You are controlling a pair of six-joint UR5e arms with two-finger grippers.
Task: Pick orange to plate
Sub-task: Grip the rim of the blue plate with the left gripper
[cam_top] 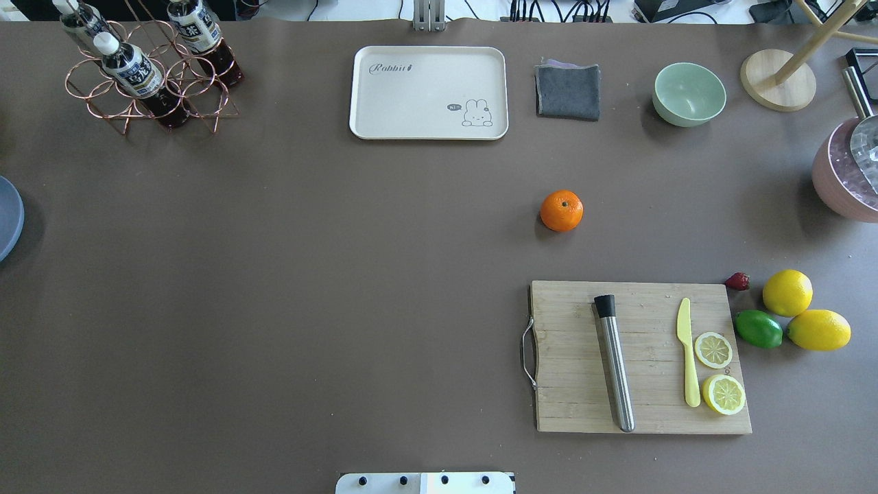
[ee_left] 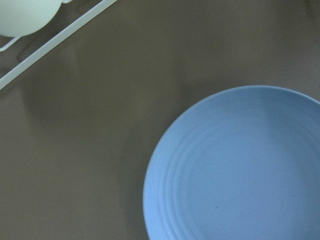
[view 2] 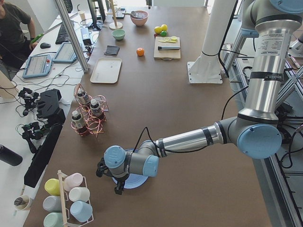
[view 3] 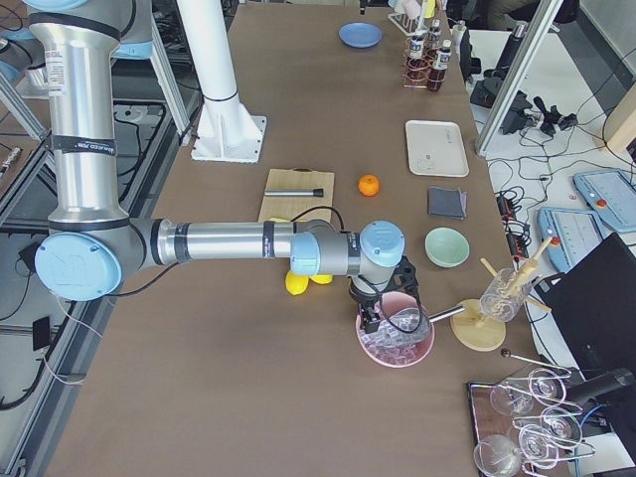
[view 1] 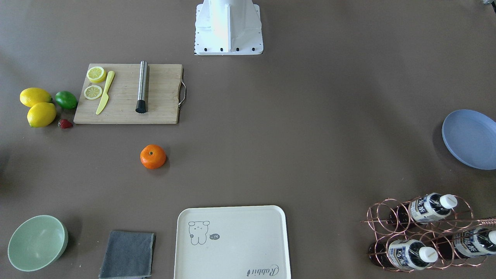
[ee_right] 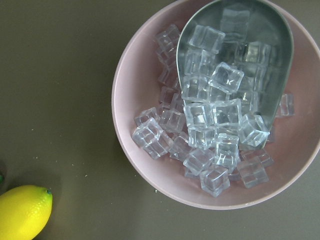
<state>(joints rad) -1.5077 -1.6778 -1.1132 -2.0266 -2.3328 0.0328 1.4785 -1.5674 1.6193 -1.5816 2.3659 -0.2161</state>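
The orange (cam_top: 562,210) sits alone on the brown table, between the cutting board and the cream tray; it also shows in the front view as the orange (view 1: 153,156). The periwinkle-blue plate (view 1: 471,139) lies at the table's far left end, cut off by the frame edge in the overhead view. My left gripper (view 2: 117,185) hangs just above the plate (ee_left: 240,170); it is open. My right gripper (view 3: 381,313) hovers over a pink bowl at the opposite end, far from the orange, and it is open too.
A wooden cutting board (cam_top: 641,357) holds a steel muddler, a yellow knife and lemon slices. Lemons (cam_top: 787,292), a lime and a strawberry lie beside it. A cream tray (cam_top: 429,92), grey cloth, green bowl (cam_top: 689,94) and bottle rack (cam_top: 147,68) line the far edge. The pink bowl (ee_right: 145,190) holds ice cubes and a scoop.
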